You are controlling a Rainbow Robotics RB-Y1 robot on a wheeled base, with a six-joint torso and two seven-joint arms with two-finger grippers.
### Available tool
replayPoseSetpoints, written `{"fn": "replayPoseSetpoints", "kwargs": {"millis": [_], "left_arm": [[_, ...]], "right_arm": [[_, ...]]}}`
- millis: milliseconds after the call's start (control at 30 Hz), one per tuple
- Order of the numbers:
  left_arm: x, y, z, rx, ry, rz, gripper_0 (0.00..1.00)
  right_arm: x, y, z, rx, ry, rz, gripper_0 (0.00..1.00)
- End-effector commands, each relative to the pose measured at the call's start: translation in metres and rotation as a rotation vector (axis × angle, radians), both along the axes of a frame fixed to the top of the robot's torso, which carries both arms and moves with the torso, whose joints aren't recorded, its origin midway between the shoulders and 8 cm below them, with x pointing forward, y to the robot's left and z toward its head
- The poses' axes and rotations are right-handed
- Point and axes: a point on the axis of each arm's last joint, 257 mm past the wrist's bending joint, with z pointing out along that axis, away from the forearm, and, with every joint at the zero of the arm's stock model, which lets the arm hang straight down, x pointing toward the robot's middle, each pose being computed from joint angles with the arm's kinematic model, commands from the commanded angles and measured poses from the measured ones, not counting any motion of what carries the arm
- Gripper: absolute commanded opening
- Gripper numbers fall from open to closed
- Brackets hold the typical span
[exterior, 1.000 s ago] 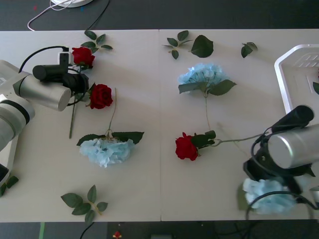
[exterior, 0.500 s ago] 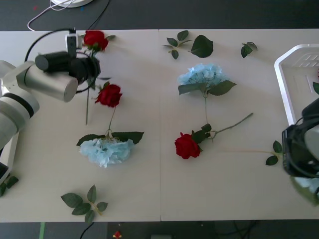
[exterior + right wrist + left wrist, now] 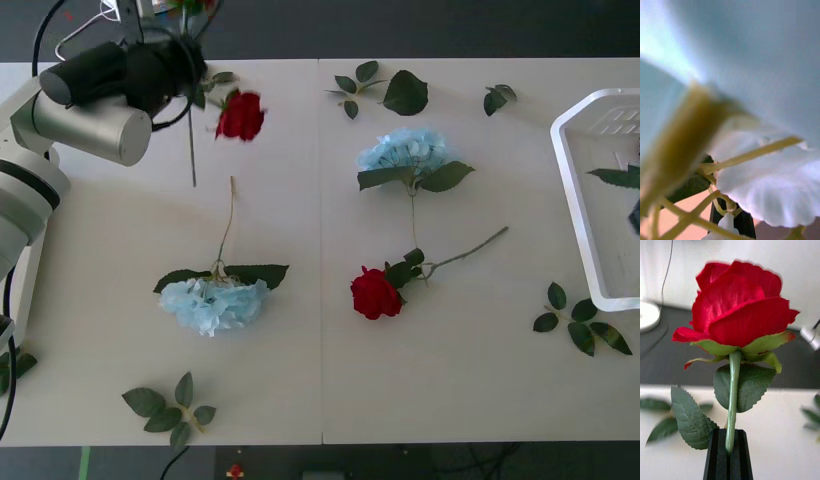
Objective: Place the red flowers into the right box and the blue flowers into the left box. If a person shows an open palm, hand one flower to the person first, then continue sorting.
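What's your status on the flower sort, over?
Left pincer shut on a red rose stem, raised far-left. Right pincer shut on a blue hydrangea. Another rose and two hydrangeas lie mid-table. Right box approach open.

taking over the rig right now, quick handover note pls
Left gripper shut on a rose stem, held up at the table's far left.
Right gripper shut on a blue flower.
On the table: two more blue flowers, a centre rose; another rose by the left arm, unclear if resting.
Right box: no flower heads visible.
Left to do: box all of these.
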Motion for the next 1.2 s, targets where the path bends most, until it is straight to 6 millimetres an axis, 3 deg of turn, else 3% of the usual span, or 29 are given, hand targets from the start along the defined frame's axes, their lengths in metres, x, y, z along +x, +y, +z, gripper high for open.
{"fn": "replayPoseSetpoints", "kwargs": {"millis": [33, 133, 267, 433, 600, 733, 900, 1067, 1200], "left_arm": [[-0.003, -0.008, 0.043, -0.074, -0.125, -0.031, 0.00], [-0.006, -0.015, 0.056, -0.102, -0.172, -0.050, 0.00], [-0.012, -0.027, 0.080, -0.162, -0.250, -0.085, 0.00], [-0.021, -0.041, 0.108, -0.203, -0.309, -0.125, 0.00], [-0.037, -0.061, 0.146, -0.232, -0.377, -0.177, 0.00], [-0.049, -0.073, 0.171, -0.241, -0.425, -0.210, 0.00], [-0.067, -0.087, 0.201, -0.260, -0.482, -0.252, 0.00], [-0.097, -0.107, 0.244, -0.297, -0.563, -0.320, 0.00], [-0.119, -0.118, 0.268, -0.320, -0.610, -0.363, 0.00]], "right_arm": [[0.045, -0.055, 0.056, -0.176, -0.046, 0.163, 0.00], [0.065, -0.082, 0.069, -0.267, -0.039, 0.254, 0.00], [0.088, -0.135, 0.090, -0.429, -0.001, 0.340, 0.00], [0.108, -0.179, 0.101, -0.562, 0.053, 0.358, 0.00], [0.119, -0.188, 0.109, -0.567, 0.064, 0.333, 0.00], [0.123, -0.181, 0.112, -0.551, 0.050, 0.347, 0.00], [0.122, -0.155, 0.146, -0.490, -0.025, 0.393, 0.00], [0.132, -0.090, 0.181, -0.392, -0.194, 0.553, 0.00], [0.127, -0.046, 0.198, -0.367, -0.291, 0.667, 0.00]]}}
